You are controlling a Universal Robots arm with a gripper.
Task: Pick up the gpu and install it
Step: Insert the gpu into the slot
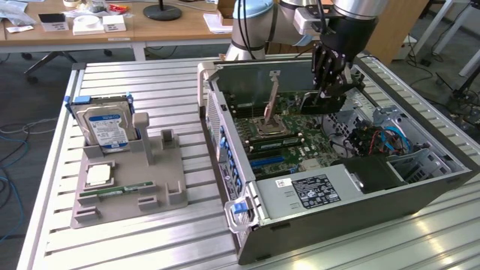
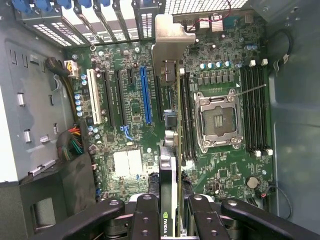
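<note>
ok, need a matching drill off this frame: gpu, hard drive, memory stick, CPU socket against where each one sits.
Things:
1. gpu
2. hard drive
3. memory stick
4. CPU socket

Places:
A. lying flat on the grey holder
B. clamped edge-on in the gripper, above the motherboard
C. on the motherboard, no chip in it
D. standing upright in the grey holder

Pairs: 1-B, 2-D, 3-A, 4-C

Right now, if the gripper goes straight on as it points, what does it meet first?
Probably the motherboard, beside the memory slots; the graphics card in its jaws would touch first. Depth is unclear.
</note>
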